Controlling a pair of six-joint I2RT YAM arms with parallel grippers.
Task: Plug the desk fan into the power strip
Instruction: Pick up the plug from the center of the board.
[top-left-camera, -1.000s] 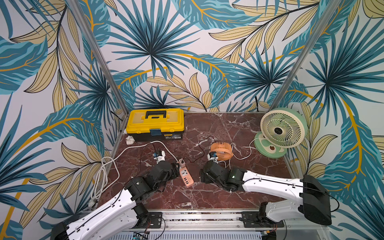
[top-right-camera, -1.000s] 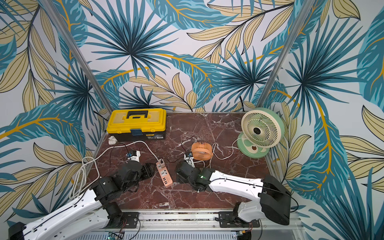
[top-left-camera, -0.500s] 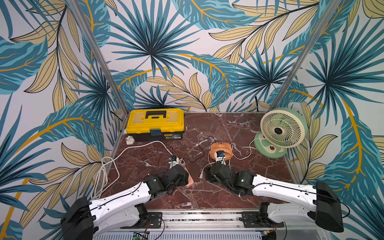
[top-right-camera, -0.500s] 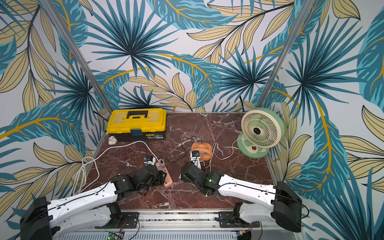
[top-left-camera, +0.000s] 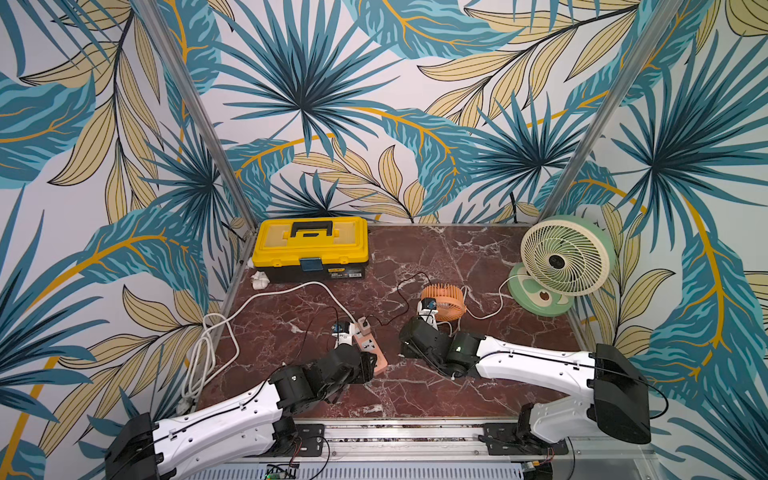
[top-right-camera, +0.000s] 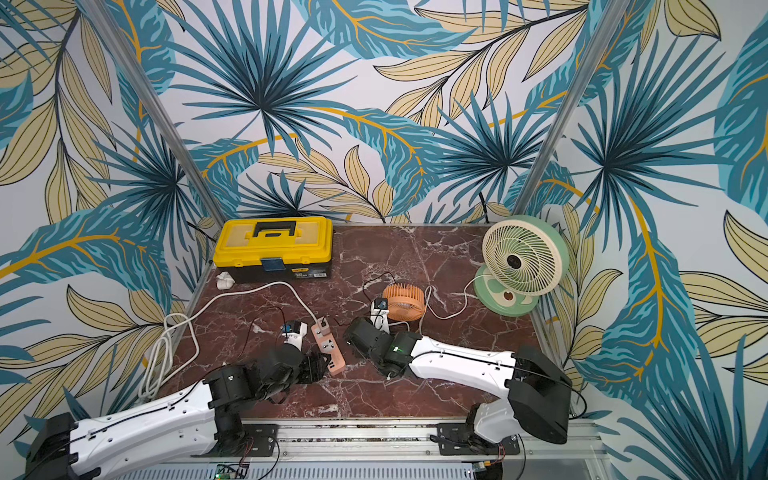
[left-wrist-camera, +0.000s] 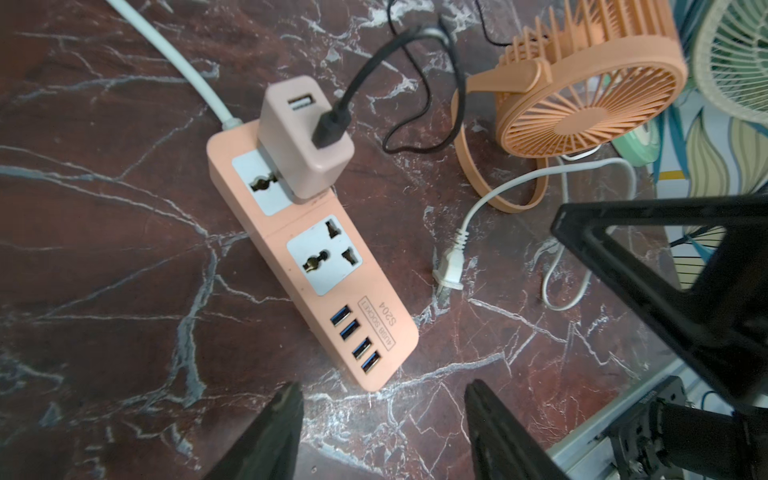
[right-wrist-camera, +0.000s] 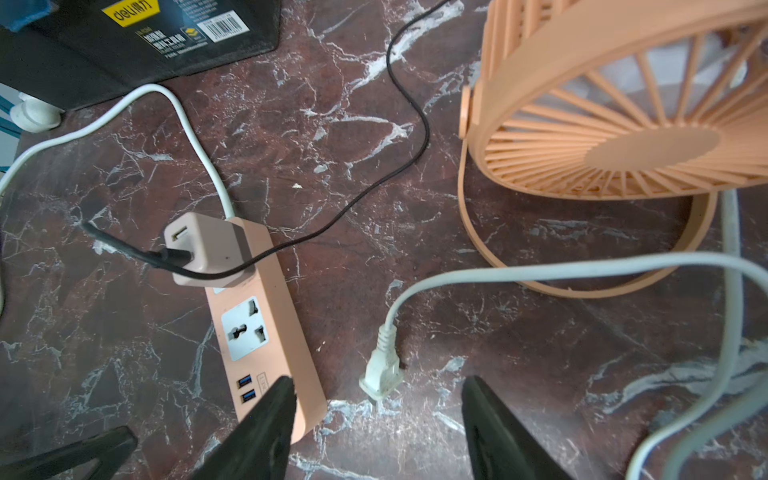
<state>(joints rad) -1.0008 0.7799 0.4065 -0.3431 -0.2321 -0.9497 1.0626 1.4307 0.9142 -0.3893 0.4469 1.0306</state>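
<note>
Marble surface (top-left-camera: 457, 257), leafy walls (top-left-camera: 374, 104); power strip (top-left-camera: 372, 349) central, bare stone at 12 o'clock. Left tool (left-wrist-camera: 382, 395) and right tool (right-wrist-camera: 378, 390) stand wide

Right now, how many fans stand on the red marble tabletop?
2. A small orange plastic fan stands mid-table, right of the slim salmon-orange power strip; a larger green-and-cream round fan stands in the far right corner. From above, the left tool hides part of the strip.

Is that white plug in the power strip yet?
Out. The white plug lies loose beside the power strip, whose free socket stands empty.
</note>
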